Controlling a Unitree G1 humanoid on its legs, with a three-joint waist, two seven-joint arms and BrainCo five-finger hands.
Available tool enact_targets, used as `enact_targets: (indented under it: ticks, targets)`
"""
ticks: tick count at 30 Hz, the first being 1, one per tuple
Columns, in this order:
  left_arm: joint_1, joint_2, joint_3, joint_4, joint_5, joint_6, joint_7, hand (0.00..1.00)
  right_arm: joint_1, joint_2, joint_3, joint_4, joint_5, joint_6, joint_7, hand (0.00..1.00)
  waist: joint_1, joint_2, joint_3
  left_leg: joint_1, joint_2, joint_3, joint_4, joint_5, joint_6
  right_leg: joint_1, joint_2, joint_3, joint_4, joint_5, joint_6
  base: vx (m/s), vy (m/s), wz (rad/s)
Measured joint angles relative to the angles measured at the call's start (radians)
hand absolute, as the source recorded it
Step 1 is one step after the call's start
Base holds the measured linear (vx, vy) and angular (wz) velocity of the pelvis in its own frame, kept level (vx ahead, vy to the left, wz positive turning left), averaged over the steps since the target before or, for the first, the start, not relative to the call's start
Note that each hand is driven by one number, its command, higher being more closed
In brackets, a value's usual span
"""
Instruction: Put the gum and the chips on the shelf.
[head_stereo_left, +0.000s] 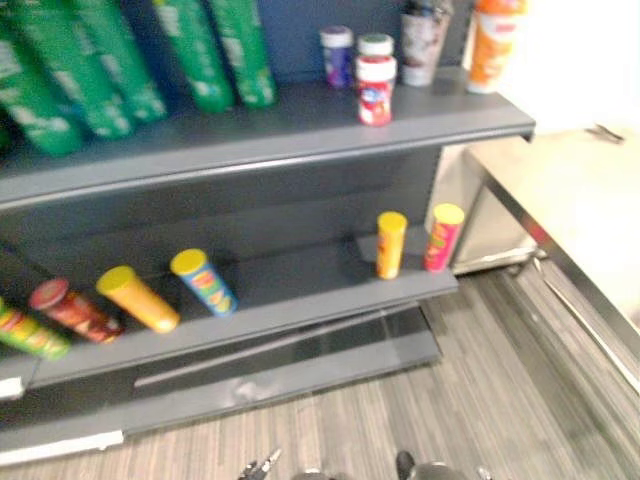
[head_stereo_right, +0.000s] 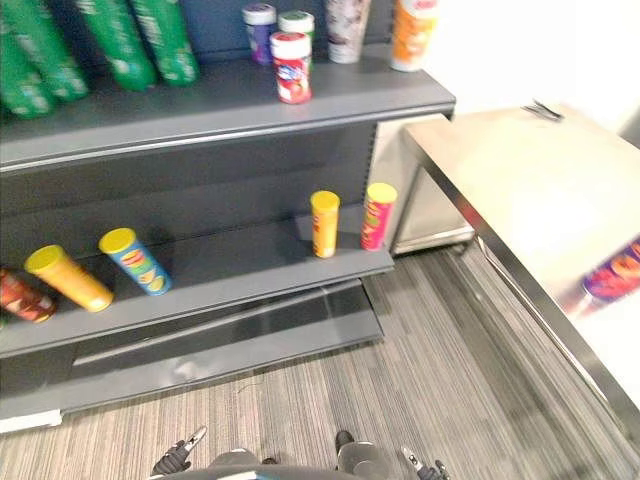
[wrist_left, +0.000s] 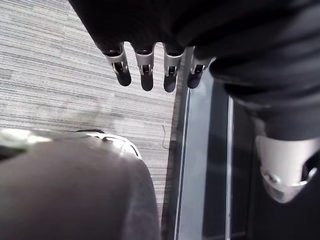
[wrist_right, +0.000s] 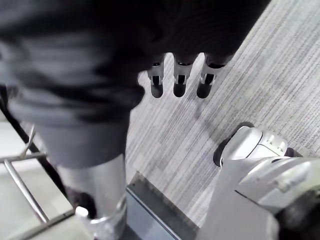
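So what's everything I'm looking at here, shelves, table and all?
Shelf unit: one, dark grey.
Tall tubes: several, green, leaning, upper shelf left.
Small jars: three, purple, green-lidded, red, upper shelf.
Tall containers: two, patterned and orange, upper shelf right end.
Upright tubes: two, yellow and pink, lower shelf right end.
Upright tubes: four, blue, yellow, red, green, lower shelf left.
Table: one, steel, right side.
Can: one, purple and red, on the table.
Left hand: open, empty, above floor.
Right hand: open, empty, above floor.
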Motion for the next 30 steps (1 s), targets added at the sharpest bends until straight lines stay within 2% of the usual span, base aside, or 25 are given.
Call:
enact_targets:
  ticks: [1, 2, 3, 4, 5, 9, 11, 12, 13, 15, 18, 22, 25, 26, 28, 30]
  targets:
    - [-0.002, -0.010, 0.025, -0.009, 0.000, -0.002, 0.000, 0.00, -0.002, 0.009, -0.002, -0.031, 0.008, 0.001, -0.004, 0.00, 0.004, 0.005, 0.001, -0.011, 0.027, 0.061, 0.015, -0.013, 0.010, -0.026, -0.020, -0.054, -0.022, -0.001, -0.002, -0.09, 0.215, -1.57]
    - [-0.014, -0.007, 0.047, -0.009, 0.000, -0.002, 0.001, 0.00, -0.002, 0.021, -0.003, -0.048, 0.008, 0.001, -0.005, 0.00, 0.001, -0.005, 0.021, -0.002, 0.055, 0.117, 0.019, -0.019, 0.015, -0.041, -0.052, -0.166, -0.019, 0.003, -0.010, -0.06, 0.171, -1.57]
    - [-0.023, -0.007, 0.057, -0.008, 0.000, -0.002, 0.001, 0.00, -0.001, 0.025, -0.005, -0.051, 0.008, 0.002, -0.006, 0.00, 0.002, -0.012, 0.025, 0.004, 0.069, 0.142, 0.018, -0.020, 0.016, -0.044, -0.067, -0.226, -0.012, 0.000, -0.017, 0.00, 0.152, -1.48]
    - [-0.037, -0.006, 0.063, -0.009, 0.000, -0.004, 0.001, 0.00, 0.000, 0.034, -0.005, -0.052, 0.008, 0.001, -0.014, 0.00, 0.008, -0.013, 0.034, 0.028, 0.098, 0.205, 0.016, -0.019, 0.016, -0.042, -0.100, -0.349, 0.030, -0.012, -0.038, 0.05, 0.139, -1.53]
    - [-0.045, -0.005, 0.059, -0.010, -0.001, -0.005, 0.000, 0.00, 0.004, 0.037, -0.002, -0.052, 0.007, 0.001, -0.025, 0.00, 0.016, -0.022, 0.035, 0.060, 0.113, 0.272, 0.008, -0.017, 0.013, -0.032, -0.136, -0.427, 0.077, -0.020, -0.051, 0.08, 0.150, -1.76]
    - [-0.071, 0.004, -0.002, -0.028, -0.002, -0.005, -0.005, 0.00, -0.012, 0.017, 0.011, -0.003, 0.007, 0.003, -0.030, 0.00, 0.023, -0.029, 0.034, 0.128, 0.115, 0.448, -0.012, -0.011, 0.003, 0.046, -0.231, -0.514, 0.087, -0.021, -0.063, 0.06, 0.022, -1.31]
    - [-0.076, 0.020, -0.024, -0.028, -0.005, -0.006, -0.005, 0.00, -0.033, 0.003, 0.029, 0.033, 0.007, 0.004, -0.034, 0.00, 0.025, -0.038, 0.034, 0.146, 0.113, 0.521, -0.020, 0.000, -0.017, 0.081, -0.251, -0.585, 0.026, 0.025, -0.073, 0.07, -0.129, -1.25]
    - [-0.074, 0.019, -0.024, -0.025, -0.018, -0.006, -0.005, 0.00, -0.055, -0.016, 0.047, 0.050, 0.007, 0.005, -0.036, 0.00, 0.027, -0.039, 0.039, 0.162, 0.114, 0.558, -0.040, 0.021, -0.040, 0.084, -0.242, -0.641, -0.008, 0.029, -0.067, 0.03, -0.179, -1.23]
    - [-0.073, 0.018, -0.026, -0.020, -0.031, -0.005, -0.005, 0.00, -0.065, -0.025, 0.054, 0.058, 0.007, 0.004, -0.035, 0.00, 0.022, -0.033, 0.042, 0.170, 0.113, 0.577, -0.055, 0.032, -0.047, 0.082, -0.237, -0.658, -0.017, 0.033, -0.061, -0.01, -0.201, -0.93]
    - [-0.074, 0.001, -0.039, 0.007, -0.040, -0.003, -0.014, 0.00, -0.074, -0.037, 0.060, 0.069, 0.007, 0.006, -0.035, 0.00, -0.006, -0.010, 0.039, 0.190, 0.107, 0.596, -0.109, 0.082, -0.073, 0.085, -0.206, -0.643, -0.048, 0.035, -0.059, -0.02, -0.209, -0.42]
    - [-0.075, -0.017, -0.060, 0.012, -0.037, 0.002, -0.027, 0.00, -0.074, -0.047, 0.048, 0.084, 0.006, 0.006, -0.034, 0.00, -0.009, -0.002, 0.036, 0.204, 0.117, 0.596, -0.147, 0.128, -0.095, 0.089, -0.171, -0.631, -0.070, 0.028, -0.069, -0.04, -0.204, -0.21]
    - [-0.066, -0.020, -0.055, 0.013, -0.024, 0.005, -0.032, 0.00, -0.074, -0.045, 0.007, 0.099, 0.007, 0.006, -0.034, 0.00, -0.030, 0.001, 0.041, 0.216, 0.144, 0.597, -0.142, 0.145, -0.108, 0.097, -0.147, -0.629, -0.063, 0.013, -0.091, -0.08, -0.074, -0.04]
    - [-0.068, -0.020, -0.049, 0.012, -0.024, 0.009, -0.031, 0.00, -0.074, -0.047, -0.018, 0.102, 0.007, 0.006, -0.034, 0.00, -0.035, 0.006, 0.045, 0.234, 0.147, 0.634, -0.142, 0.147, -0.113, 0.043, -0.156, -0.595, 0.026, -0.039, -0.098, -0.11, -0.004, -0.32]
    - [-0.069, -0.020, -0.031, 0.015, -0.024, 0.010, -0.031, 0.00, -0.076, -0.046, -0.018, 0.104, 0.007, 0.006, -0.034, 0.00, -0.052, 0.005, 0.045, 0.240, 0.147, 0.655, -0.139, 0.145, -0.116, 0.003, -0.166, -0.572, 0.098, -0.080, -0.100, -0.07, -0.029, -0.42]
    - [-0.072, -0.020, -0.016, 0.023, -0.023, 0.010, -0.029, 0.00, -0.073, -0.046, -0.023, 0.105, 0.008, 0.006, -0.033, 0.00, -0.059, 0.003, 0.051, 0.258, 0.157, 0.685, -0.116, 0.138, -0.123, -0.029, -0.169, -0.543, 0.169, -0.120, -0.109, -0.01, -0.077, -0.51]
    - [-0.081, -0.020, -0.006, 0.031, -0.027, 0.011, -0.023, 0.00, -0.053, -0.044, -0.038, 0.105, 0.018, 0.006, -0.032, 0.00, -0.059, -0.001, 0.058, 0.295, 0.219, 0.729, 0.010, 0.130, -0.126, -0.052, -0.157, -0.503, 0.261, -0.185, -0.130, 0.07, -0.105, -0.62]
